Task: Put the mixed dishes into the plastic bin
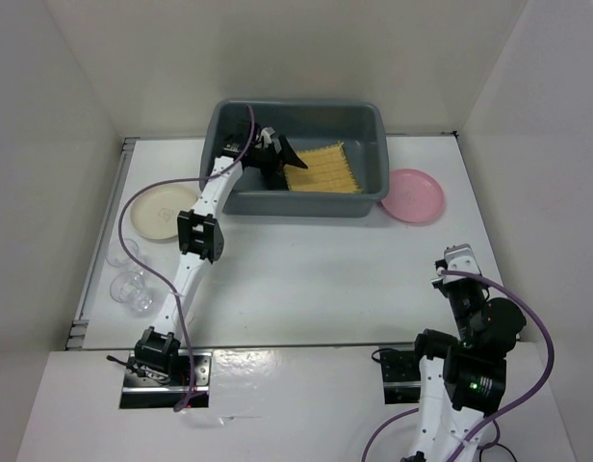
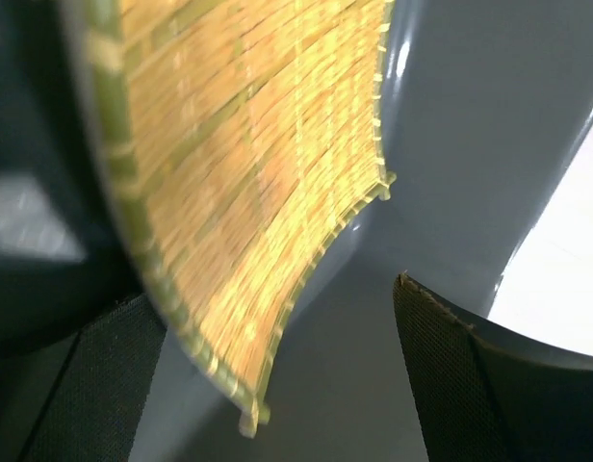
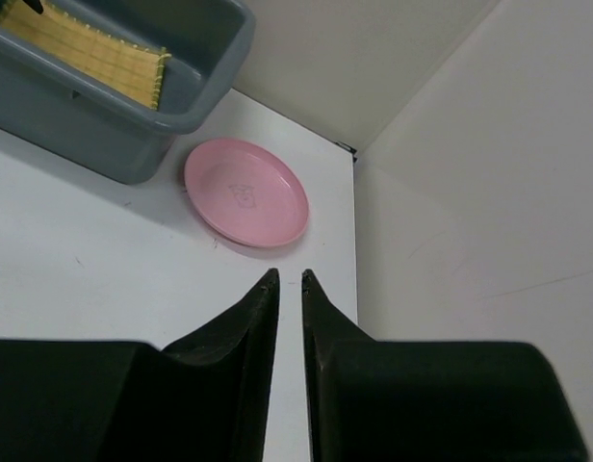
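The dark grey plastic bin [image 1: 369, 115] stands at the back centre. The yellow woven mat [image 1: 325, 168] lies tilted inside it, against the right part. My left gripper [image 1: 277, 154] is inside the bin at the mat's left edge. In the left wrist view its jaws [image 2: 277, 375] are wide open, and the blurred mat [image 2: 239, 173] hangs over the left finger, free of the right one. The pink plate [image 1: 413, 195] lies on the table right of the bin. The cream plate [image 1: 162, 210] lies left of it. My right gripper [image 1: 453, 258] is slightly open and empty, short of the pink plate [image 3: 246, 191].
Small clear glasses [image 1: 133, 287] stand at the table's left edge, in front of the cream plate. White walls close in the left, back and right sides. The bin's near corner [image 3: 104, 135] shows in the right wrist view.
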